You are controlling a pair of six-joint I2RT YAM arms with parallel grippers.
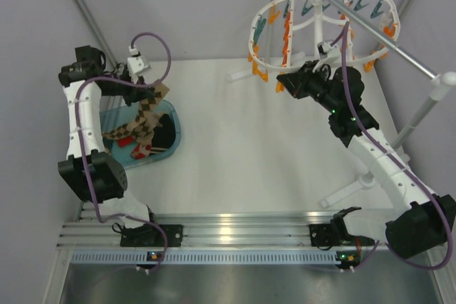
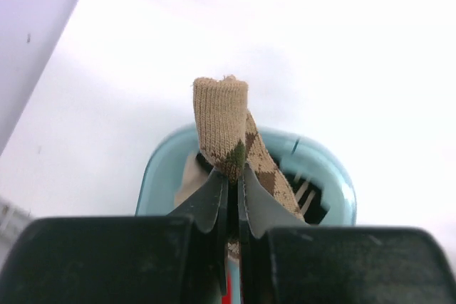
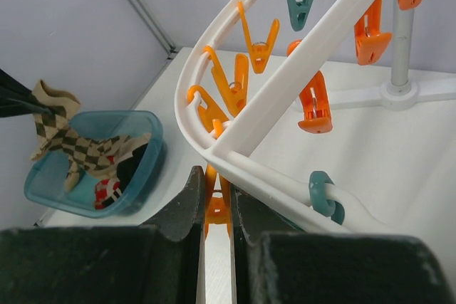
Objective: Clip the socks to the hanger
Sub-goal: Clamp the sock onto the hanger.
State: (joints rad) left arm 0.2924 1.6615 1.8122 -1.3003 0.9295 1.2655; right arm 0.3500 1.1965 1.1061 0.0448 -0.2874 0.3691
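My left gripper (image 1: 144,89) is shut on one end of a brown-and-tan argyle sock (image 1: 144,115) and holds it up over a teal bin (image 1: 176,132). In the left wrist view the sock's tan tip (image 2: 222,122) sticks up between the closed fingers (image 2: 214,201). The sock also shows in the right wrist view (image 3: 60,133), draping into the bin. The white oval hanger (image 1: 265,6) hangs at the back right with orange and teal clips. My right gripper (image 3: 217,190) is shut on an orange clip (image 3: 217,211) that dangles under the hanger's rim (image 3: 285,90).
The bin (image 3: 43,184) holds more argyle fabric and a red patterned item (image 3: 107,191). A grey metal rod stand (image 1: 399,48) carries the hanger; its white feet (image 1: 349,190) rest on the table at right. Grey walls close in the left and back.
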